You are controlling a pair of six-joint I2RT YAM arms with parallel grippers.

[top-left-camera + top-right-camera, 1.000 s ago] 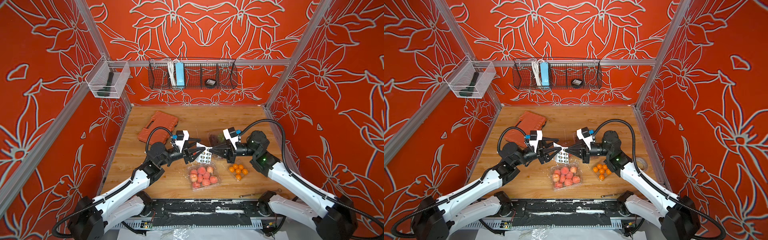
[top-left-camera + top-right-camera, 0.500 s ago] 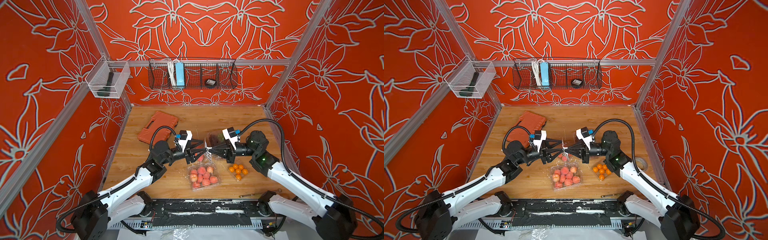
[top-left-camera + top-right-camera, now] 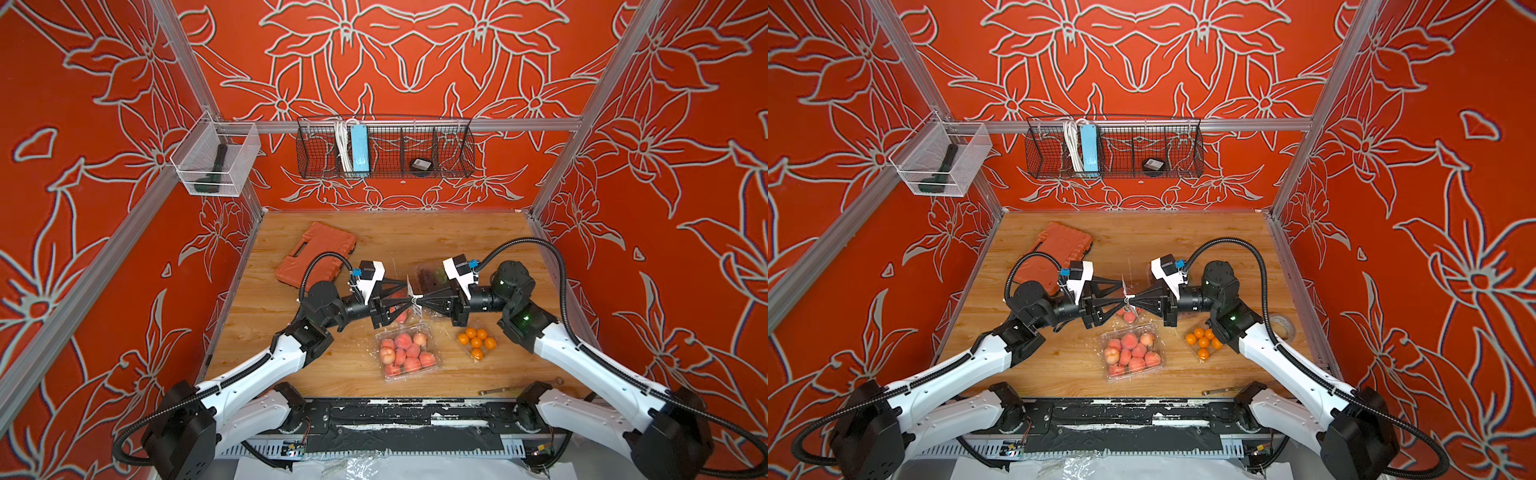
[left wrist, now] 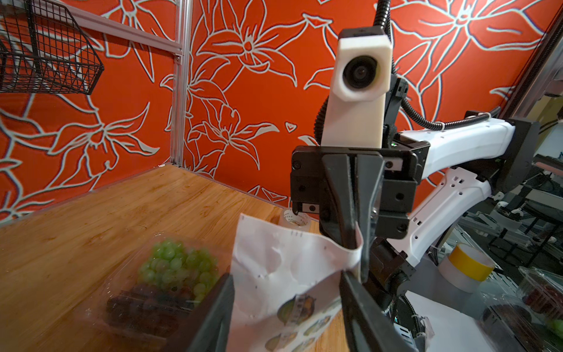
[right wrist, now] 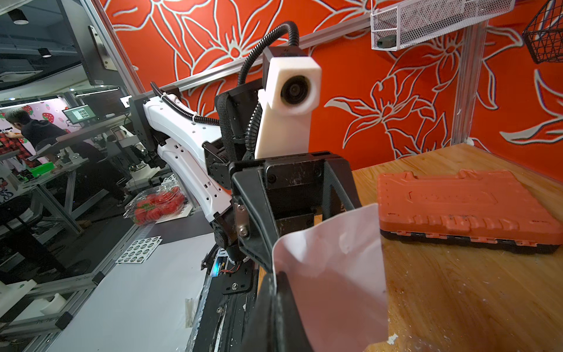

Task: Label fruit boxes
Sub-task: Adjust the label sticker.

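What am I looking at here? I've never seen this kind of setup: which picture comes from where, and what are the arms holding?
Two robot arms with pincer grippers reach over a wooden table. Both top views look down from overhead; each wrist view comes from a camera on one arm, looking along its gripper. On the table lie four clear fruit boxes: grapes, many peaches, small oranges, and few peaches beneath the grippers, plus an orange tool case. The right gripper is shut on a white sticker sheet, held up above the table. The left gripper is open, its jaws standing either side of the sheet.
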